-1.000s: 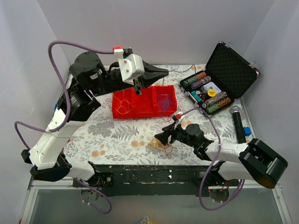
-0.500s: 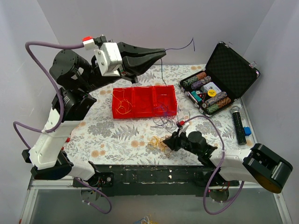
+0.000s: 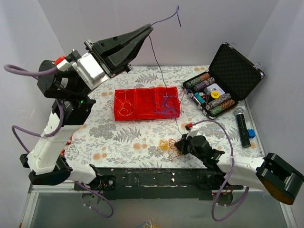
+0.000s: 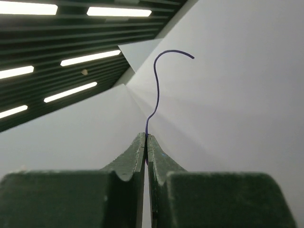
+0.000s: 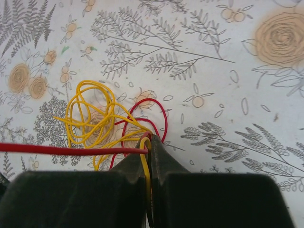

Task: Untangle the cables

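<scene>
The cables are thin wires in yellow, red and purple. My left gripper point(image 3: 151, 27) is raised high over the table's far side, shut on a purple cable point(image 3: 159, 66) that hangs down into the red tray point(image 3: 137, 117). In the left wrist view the purple cable point(image 4: 156, 85) sticks out past the closed left gripper point(image 4: 146, 136). My right gripper point(image 3: 178, 146) is low near the table's front, shut on a yellow cable point(image 5: 90, 111) and a red cable point(image 5: 160, 111) of a small tangle point(image 3: 167, 145). In the right wrist view the right gripper point(image 5: 150, 138) pinches both strands.
An open black case point(image 3: 240, 71) with poker chips stands at the back right. A black microphone point(image 3: 242, 126) lies along the right edge. The red tray's left compartment holds a yellow wire point(image 3: 124, 107). White walls close in the table.
My left gripper rose up with the purple cable, drawing it up from the tray. My right gripper shut on the yellow and red strands and slid slightly right along the table's front.
</scene>
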Controlling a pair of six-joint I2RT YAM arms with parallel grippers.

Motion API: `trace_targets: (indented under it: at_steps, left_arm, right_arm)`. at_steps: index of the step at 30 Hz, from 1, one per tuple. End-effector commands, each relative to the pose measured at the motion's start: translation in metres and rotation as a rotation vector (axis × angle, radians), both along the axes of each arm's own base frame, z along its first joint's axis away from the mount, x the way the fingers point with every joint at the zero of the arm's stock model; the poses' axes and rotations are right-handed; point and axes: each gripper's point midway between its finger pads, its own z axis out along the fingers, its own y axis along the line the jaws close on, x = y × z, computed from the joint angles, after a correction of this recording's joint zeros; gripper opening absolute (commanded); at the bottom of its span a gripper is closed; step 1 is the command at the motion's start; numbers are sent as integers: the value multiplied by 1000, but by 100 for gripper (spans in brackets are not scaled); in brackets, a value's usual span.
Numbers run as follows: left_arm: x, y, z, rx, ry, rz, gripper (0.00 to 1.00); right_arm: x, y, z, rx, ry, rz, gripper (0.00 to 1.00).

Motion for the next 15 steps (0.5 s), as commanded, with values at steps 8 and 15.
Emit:
trace_targets:
  at_steps: [8,15]
  left_arm:
    - [-26,94,100,-454,-435,397,0]
    - [-33,106,108,-501,-478,442,0]
  right_arm:
    - [14,-43,-28,-191,135,-301,1]
    - [16,-45,-37,-276,189,-332,1]
